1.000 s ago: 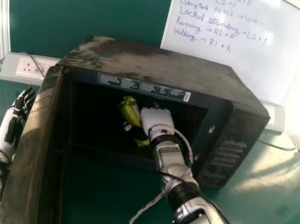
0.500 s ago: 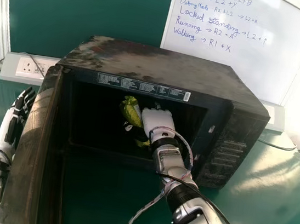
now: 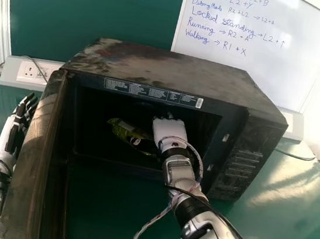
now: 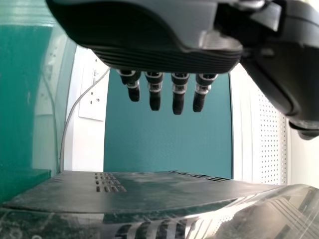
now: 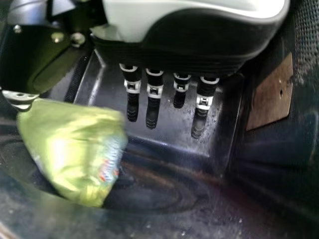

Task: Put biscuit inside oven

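"What do you make of the head view?"

"The shiny yellow-green foil biscuit packet (image 3: 131,134) sits mid-frame, at a slant inside the dusty black metal oven (image 3: 167,67). The white-and-black right hand (image 3: 170,131) is just beside it. That grey braided cable (image 3: 148,224) worries me: looped off the arm, it could catch the oven's edge on the way out."

"And the left hand (image 3: 11,135), near the left edge?"

"Idle, outside the open dark door (image 3: 31,155). Should it swing inward, it might knock the door onto the other arm."

"Its own wrist view?"

"Straight fingers, holding nothing, above a dark slotted panel (image 4: 149,191). Lower it carelessly and it could scrape."

"Now the right wrist view."

"Fingers straight and spread, none curled round the packet. I'd call it let go. But the thumb overlaps the packet's edge, and I can't tell whether they touch. If the foil clings there, pulling back could drag the biscuit towards the opening, perhaps out. I'd want the thumb well apart first."
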Controlling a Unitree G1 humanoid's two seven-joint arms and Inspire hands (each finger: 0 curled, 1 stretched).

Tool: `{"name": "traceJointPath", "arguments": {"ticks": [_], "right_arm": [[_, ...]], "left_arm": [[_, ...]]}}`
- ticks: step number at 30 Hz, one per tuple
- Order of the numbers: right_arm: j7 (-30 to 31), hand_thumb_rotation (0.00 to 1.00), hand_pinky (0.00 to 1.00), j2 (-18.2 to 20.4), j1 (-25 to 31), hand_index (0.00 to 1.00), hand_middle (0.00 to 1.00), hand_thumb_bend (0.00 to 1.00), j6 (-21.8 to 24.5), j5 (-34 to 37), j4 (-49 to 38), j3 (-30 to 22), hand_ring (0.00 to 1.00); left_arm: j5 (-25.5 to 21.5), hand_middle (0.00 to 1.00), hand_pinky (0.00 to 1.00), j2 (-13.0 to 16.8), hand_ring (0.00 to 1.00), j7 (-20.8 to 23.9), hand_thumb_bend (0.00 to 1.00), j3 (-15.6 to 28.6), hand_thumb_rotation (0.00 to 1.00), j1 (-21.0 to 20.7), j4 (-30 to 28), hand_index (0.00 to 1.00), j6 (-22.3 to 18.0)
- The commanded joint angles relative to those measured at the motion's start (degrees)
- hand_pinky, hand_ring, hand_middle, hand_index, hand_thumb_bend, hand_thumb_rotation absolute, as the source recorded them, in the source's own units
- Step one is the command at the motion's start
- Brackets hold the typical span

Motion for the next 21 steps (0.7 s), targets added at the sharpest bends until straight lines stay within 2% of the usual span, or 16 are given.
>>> {"name": "traceJointPath", "arguments": {"ticks": [1, 12, 21], "right_arm": [[1.03, 0.85, 0.78, -0.13, -0.46, 0.89, 0.89, 0.98, 0.18, 0.69, -1.12, -0.19, 0.85], [5.58, 0.9, 0.84, -2.41, 3.45, 0.92, 0.92, 1.0, 0.6, 3.36, -8.61, -2.01, 0.89], [12.01, 0.96, 0.89, -6.91, 10.21, 0.98, 0.98, 1.0, 3.75, 3.65, -23.57, -3.33, 0.94]], "left_arm": [[-0.69, 1.0, 1.0, -3.47, 1.0, 0.39, 1.0, 0.07, 1.0, 4.79, 2.78, 1.0, -0.11], [-1.32, 1.0, 1.0, -3.64, 1.0, -0.52, 1.0, 0.27, 1.0, 4.68, 2.57, 1.0, -0.03], [-0.92, 1.0, 1.0, -3.46, 1.0, 0.0, 1.0, 0.19, 1.0, 4.74, 2.7, 1.0, 0.12]]}}
